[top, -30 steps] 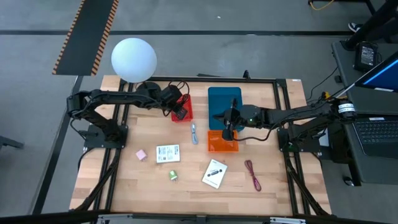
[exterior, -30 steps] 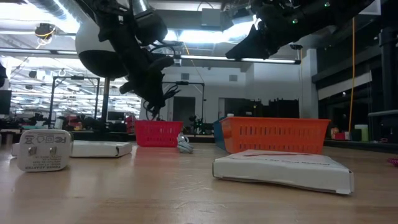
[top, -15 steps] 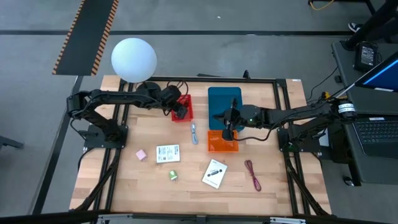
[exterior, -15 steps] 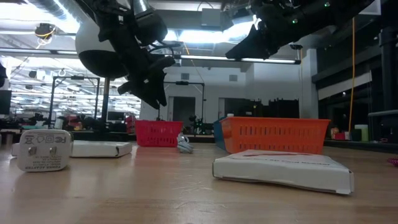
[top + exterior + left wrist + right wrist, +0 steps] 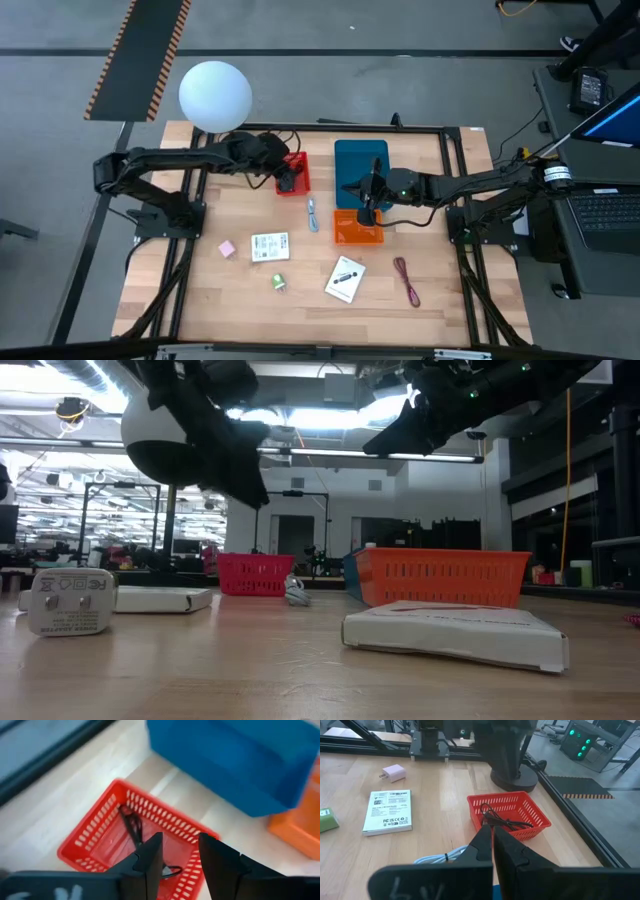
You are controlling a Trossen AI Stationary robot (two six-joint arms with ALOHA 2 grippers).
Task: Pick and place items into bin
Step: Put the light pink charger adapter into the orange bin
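My left gripper (image 5: 180, 854) is open and hovers above the red basket (image 5: 296, 172). The black cable (image 5: 132, 825) lies coiled on the basket's floor. My right gripper (image 5: 365, 207) is shut and empty, and hangs over the blue bin. The other items lie flat on the table. These are the blue-white cable (image 5: 312, 213), pink square (image 5: 227, 248), green cube (image 5: 279, 283) and maroon cable (image 5: 406, 280). One white card (image 5: 270, 246) lies left of centre and the other (image 5: 345, 278) nearer the front.
A blue bin (image 5: 360, 163) stands behind the orange bin. The white globe lamp (image 5: 215, 95) stands at the far left corner, close to my left arm. A black frame edges the table. Bare wood shows along the near edge and at the far right.
A second ago the black cable hung below my left gripper over the red basket. It no longer hangs there and now lies in the basket. My left gripper has risen and drawn back slightly toward the table's left.
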